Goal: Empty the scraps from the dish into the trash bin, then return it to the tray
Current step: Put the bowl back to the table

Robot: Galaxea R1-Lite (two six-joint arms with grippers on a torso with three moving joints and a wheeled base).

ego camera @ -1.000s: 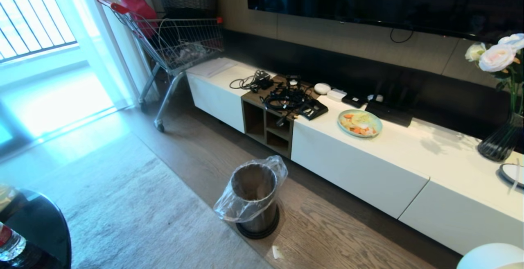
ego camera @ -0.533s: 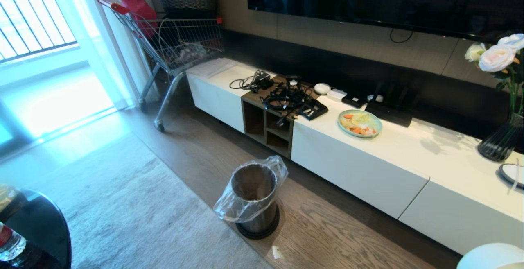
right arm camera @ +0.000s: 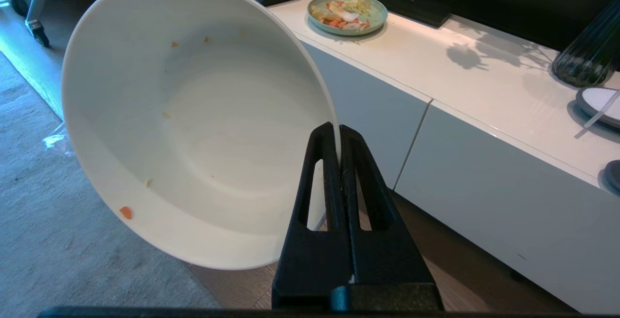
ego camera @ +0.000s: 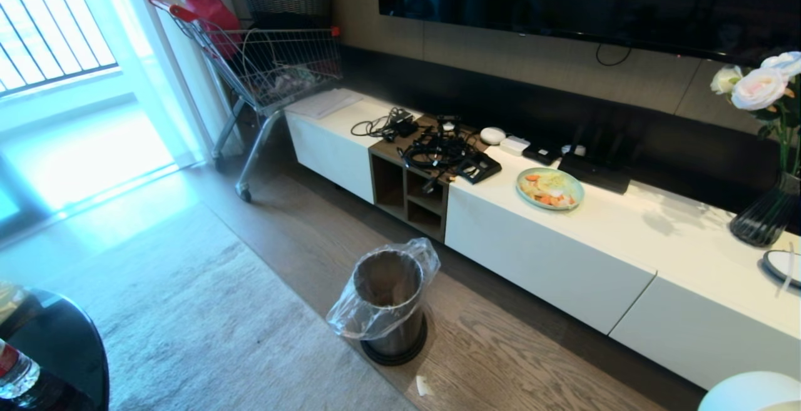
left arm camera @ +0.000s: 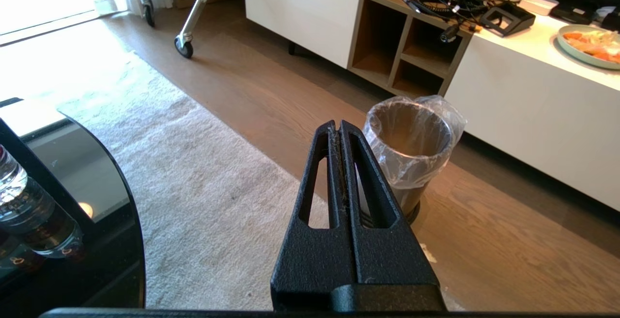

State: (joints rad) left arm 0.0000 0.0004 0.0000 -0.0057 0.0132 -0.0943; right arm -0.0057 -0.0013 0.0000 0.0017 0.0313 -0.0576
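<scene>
A: Where is the dish [right arm camera: 193, 119]?

B: In the right gripper [right arm camera: 337, 136], pinched by its rim, fingers closed on the thin edge. It hangs tilted, low at the robot's right, well right of the trash bin [ego camera: 387, 301] on the floor. Only a few scraps [right arm camera: 126, 212] cling inside, orange and pale bits.

A: How will it handle?

B: Stiff and glossy, likely ceramic or melamine, so slippery and probably breakable. A rim pinch on a deep bowl puts the weight to one side; I judge it could swing or slip if jolted.

A: And the left gripper [left arm camera: 341, 131]?

B: Empty, fingers pressed together, pointing towards the bin from the near side.

A: The tray?

B: Not visible. A pale green plate [ego camera: 550, 188] of food sits on the white cabinet [ego camera: 632, 236] farther back.
</scene>
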